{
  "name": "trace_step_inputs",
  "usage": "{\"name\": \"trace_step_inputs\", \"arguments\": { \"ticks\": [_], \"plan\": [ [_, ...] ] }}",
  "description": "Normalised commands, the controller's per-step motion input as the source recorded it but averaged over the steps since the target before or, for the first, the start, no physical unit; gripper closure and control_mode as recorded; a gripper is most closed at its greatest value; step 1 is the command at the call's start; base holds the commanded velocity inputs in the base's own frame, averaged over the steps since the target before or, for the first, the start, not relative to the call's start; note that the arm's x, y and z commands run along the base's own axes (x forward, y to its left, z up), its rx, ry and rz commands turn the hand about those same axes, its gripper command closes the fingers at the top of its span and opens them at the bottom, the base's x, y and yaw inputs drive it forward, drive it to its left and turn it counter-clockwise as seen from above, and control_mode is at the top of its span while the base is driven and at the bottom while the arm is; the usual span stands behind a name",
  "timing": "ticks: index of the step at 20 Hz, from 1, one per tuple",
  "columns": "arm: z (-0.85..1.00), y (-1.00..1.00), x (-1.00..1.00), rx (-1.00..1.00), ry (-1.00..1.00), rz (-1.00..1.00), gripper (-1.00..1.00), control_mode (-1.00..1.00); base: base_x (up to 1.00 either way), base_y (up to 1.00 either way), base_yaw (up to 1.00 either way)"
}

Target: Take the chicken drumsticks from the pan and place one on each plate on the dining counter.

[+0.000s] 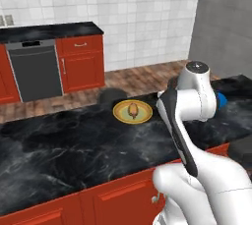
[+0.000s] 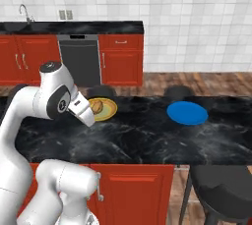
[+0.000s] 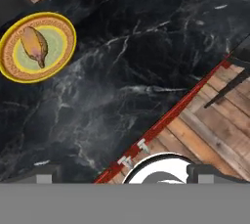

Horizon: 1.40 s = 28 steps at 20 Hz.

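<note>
With one lumpy golden-brown drumstick (image 3: 35, 46) already on the round yellow plate (image 3: 62, 28) at the glossy black marble surface's (image 1: 74, 145) far edge, jaws released and empty, risk is dropping the second short of the right-hand bright blue plate (image 2: 187, 113).

The dining counter (image 2: 147, 140) has a wide bare stretch of black marble between its near edge and the two plates, and a gripper could pass there freely. The yellow plate (image 3: 10, 69) lies near the far edge with one chicken drumstick (image 3: 35, 46) on it, so its middle is taken. The blue plate (image 2: 187, 113) lies well apart to the right with a flat bare surface. The marble between the two plates is free. Behind the far edge, two dark round stools (image 2: 178, 92) stand near the plates.
</note>
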Motion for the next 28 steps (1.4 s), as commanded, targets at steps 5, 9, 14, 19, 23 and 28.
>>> {"name": "trace_step_inputs", "arguments": {
  "ticks": [5,9,14,19,23,28],
  "plan": [
    [0.00,0.00,0.00,0.00,0.00,0.00,-1.00,1.00,-0.29,0.00,-0.82],
    [0.00,0.00,0.00,0.00,0.00,0.00,-1.00,1.00,-0.10,0.00,-0.83],
    [0.00,0.00,0.00,0.00,0.00,0.00,-1.00,1.00,0.00,0.00,-0.83],
    [0.00,0.00,0.00,0.00,0.00,0.00,-1.00,1.00,0.00,0.00,-0.81],
    [0.00,0.00,0.00,0.00,0.00,0.00,-1.00,1.00,0.00,0.00,-0.79],
    [0.00,0.00,0.00,0.00,0.00,0.00,-1.00,1.00,0.06,-0.04,-0.78]
  ]
}}
